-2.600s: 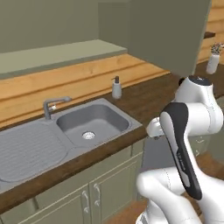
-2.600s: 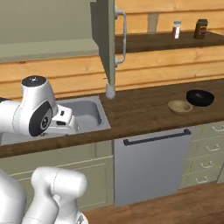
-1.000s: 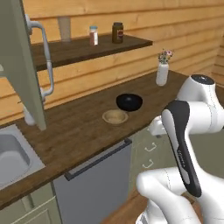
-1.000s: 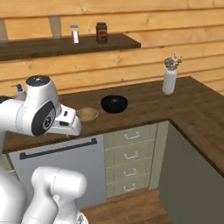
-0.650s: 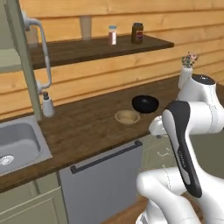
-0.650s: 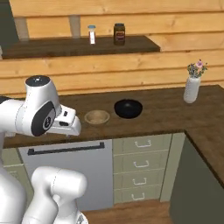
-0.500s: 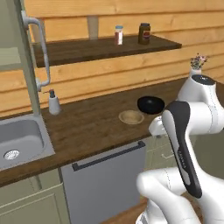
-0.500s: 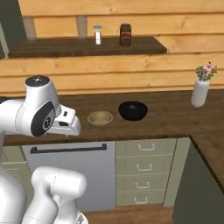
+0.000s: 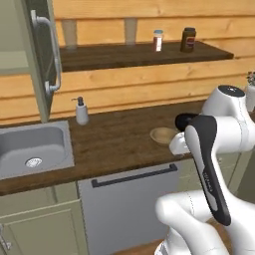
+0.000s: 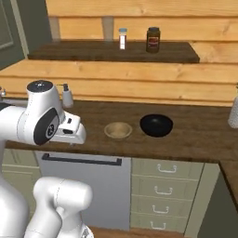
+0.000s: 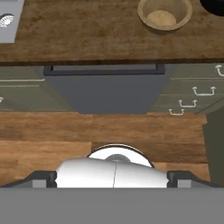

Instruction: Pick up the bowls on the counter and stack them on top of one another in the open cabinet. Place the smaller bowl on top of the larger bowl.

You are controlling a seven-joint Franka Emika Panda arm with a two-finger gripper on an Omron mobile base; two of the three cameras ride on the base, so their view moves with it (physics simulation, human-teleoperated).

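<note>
Right base view has the larger bowl (image 10: 156, 125) beside the smaller bowl (image 10: 118, 130), so I'd grab black first, gripper (image 10: 73, 134) wide open and empty.

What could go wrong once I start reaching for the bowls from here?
The tan bowl and the black bowl sit close together on the counter, so wide-open fingers lowering over one may nudge the other. The cabinet door hangs open over the counter by the sink, and a carried bowl could clip it.
</note>
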